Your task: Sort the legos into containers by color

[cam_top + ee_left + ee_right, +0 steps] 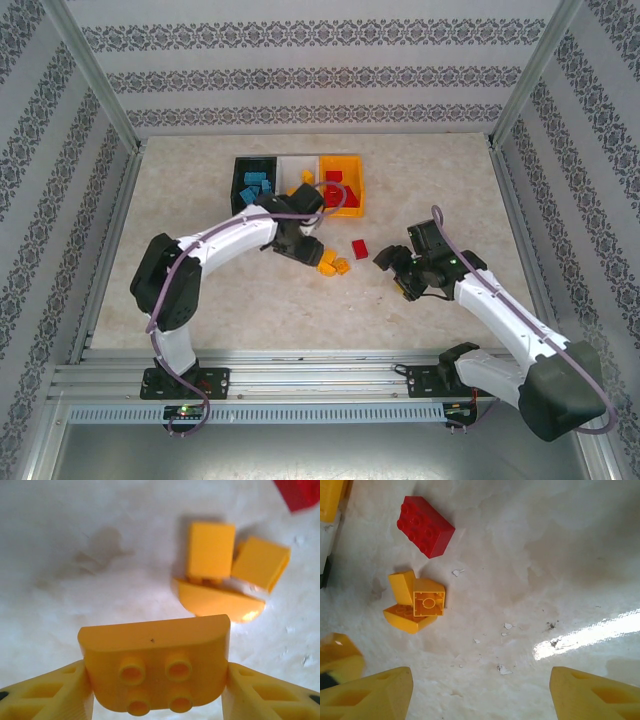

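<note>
**Left fingers clamped on a yellow half-round brick; right fingers wide apart and empty**

The pale, marbled counter (200, 300) carries three containers in a row at its far side: a black one (238, 182) with blue bricks inside, a white one (297, 163) in the middle, and a yellow one (358, 190) with red bricks in it.

The left arm (215, 245) bends across in front of this row, and the right arm (500, 310) reaches in from the right side.

The left fingers (45, 695) are closed on a yellow half-round brick (155, 650), one finger pressing each short end. The brick is held above the counter with its four studs towards the wrist camera and its curved edge below. In the top view these fingers (303, 250) hang just left of the loose bricks.

The right fingers (370, 695) stand far apart with nothing between them, only bare counter beneath. From above they (388, 260) sit to the right of the loose bricks, apart from them.

A cluster of three yellow bricks (415, 602) lies mid-counter, the pieces touching and leaning on one another; one square piece shows its hollow underside.

A red brick (425, 526) lies studs-up near the cluster, not touching it.
</note>
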Motion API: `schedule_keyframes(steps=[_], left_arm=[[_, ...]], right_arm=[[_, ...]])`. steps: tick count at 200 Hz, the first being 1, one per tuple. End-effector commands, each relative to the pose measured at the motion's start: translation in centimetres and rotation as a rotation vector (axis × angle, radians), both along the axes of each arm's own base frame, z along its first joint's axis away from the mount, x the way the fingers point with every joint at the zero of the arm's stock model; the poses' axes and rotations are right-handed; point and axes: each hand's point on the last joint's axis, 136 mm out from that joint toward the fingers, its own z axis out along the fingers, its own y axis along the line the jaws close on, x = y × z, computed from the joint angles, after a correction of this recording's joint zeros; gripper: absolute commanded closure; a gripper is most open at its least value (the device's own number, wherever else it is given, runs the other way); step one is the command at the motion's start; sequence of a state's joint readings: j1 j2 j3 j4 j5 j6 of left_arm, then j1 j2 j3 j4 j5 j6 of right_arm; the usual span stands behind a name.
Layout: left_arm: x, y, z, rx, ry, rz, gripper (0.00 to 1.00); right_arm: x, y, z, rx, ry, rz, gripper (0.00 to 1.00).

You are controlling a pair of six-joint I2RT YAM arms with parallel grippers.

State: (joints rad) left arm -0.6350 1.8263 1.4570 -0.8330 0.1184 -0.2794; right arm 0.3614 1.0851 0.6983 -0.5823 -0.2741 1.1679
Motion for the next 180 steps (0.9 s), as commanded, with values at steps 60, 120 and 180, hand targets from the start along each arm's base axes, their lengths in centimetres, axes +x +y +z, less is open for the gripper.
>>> schedule_keyframes(steps=[60,120,180], left_arm=[[9.9,4.1,3.4,-0.010,-0.091,0.187,0.40],[15.4,3.1,2.8,0.021,-0.115,0.222,0.39],[18.7,4.4,1.4,0.036,-0.108,0.276,0.38]], right_arm=[[3.6,1.5,1.1,0.038,0.001,0.116,0.27],[6.5,2.8,0.6,0.063,0.055,0.217,0.27],[8.3,3.3,0.3,0.066,0.082,0.272,0.27]])
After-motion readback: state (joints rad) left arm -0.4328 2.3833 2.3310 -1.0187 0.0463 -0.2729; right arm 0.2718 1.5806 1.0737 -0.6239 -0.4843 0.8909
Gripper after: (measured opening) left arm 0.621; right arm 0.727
